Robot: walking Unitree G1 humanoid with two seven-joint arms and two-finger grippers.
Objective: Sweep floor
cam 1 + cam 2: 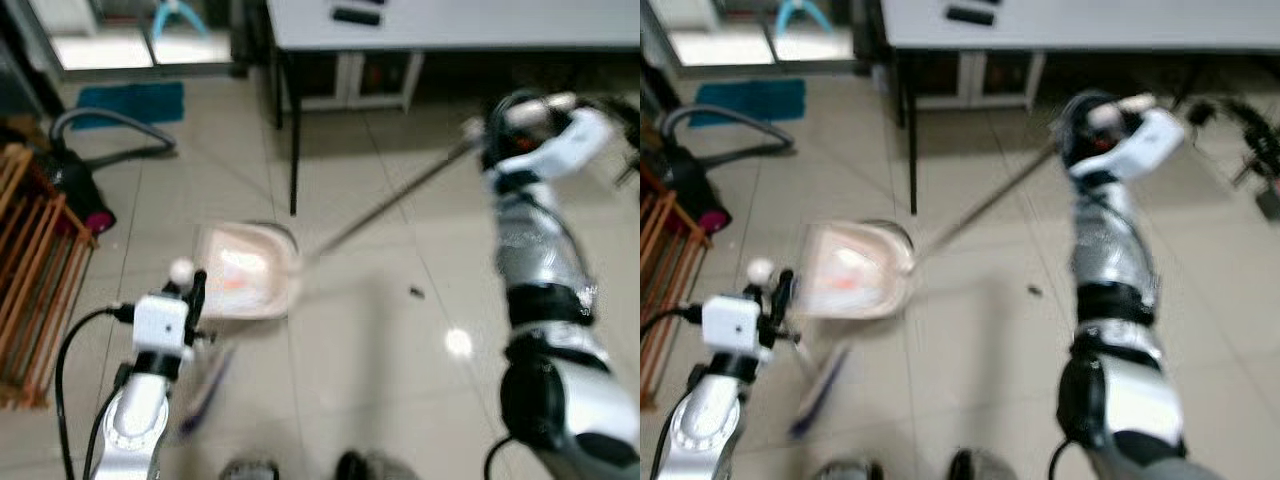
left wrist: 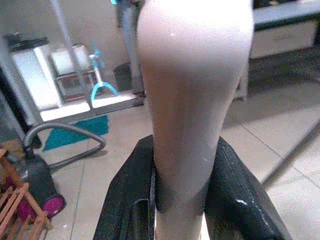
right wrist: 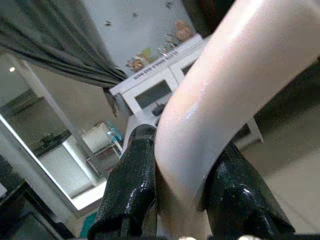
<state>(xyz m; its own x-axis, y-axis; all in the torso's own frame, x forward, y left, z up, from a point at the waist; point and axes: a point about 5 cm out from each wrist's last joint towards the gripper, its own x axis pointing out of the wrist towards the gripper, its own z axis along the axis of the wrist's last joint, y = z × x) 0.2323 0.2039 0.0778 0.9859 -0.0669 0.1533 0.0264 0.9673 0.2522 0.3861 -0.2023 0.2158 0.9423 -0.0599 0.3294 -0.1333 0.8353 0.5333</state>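
Held above the pale tiled floor (image 1: 400, 330), just ahead of the robot, a pinkish-cream dustpan (image 1: 245, 270), tilted with its open mouth toward the camera and something orange-red blurred inside. From its rim, a long thin metal shaft (image 1: 390, 200) slanting up and away to the right gripper (image 3: 180, 200). In the right wrist view, both black fingers (image 3: 131, 190) clamped on a thick cream handle (image 3: 225, 95), touching it on either side. Right arm raised high, bent at the elbow, silver forearm well above the floor.

Lower left, the left gripper (image 2: 182, 195) pinched around another cream handle (image 2: 195, 95), black fingertips (image 2: 234, 190) pressed against its sides in the left wrist view. Below that gripper in the head views, a blurred bluish streak (image 1: 820, 390) slanting down to the tiles, probably the broom's lower part; too smeared to tell for certain. White wrist camera box (image 1: 163, 322) just beside the dustpan's near edge.

On the tiles between dustpan and right arm, a small dark speck (image 1: 416, 292), apart from both. Farther back, a grey table (image 1: 450, 25) on a black leg (image 1: 293, 150), with a dark flat object (image 1: 357, 15) on top. At far left, a wooden rack (image 1: 35, 270), a vacuum cleaner with a grey hose (image 1: 110, 125), and a teal mat (image 1: 130, 100) near a bright doorway.
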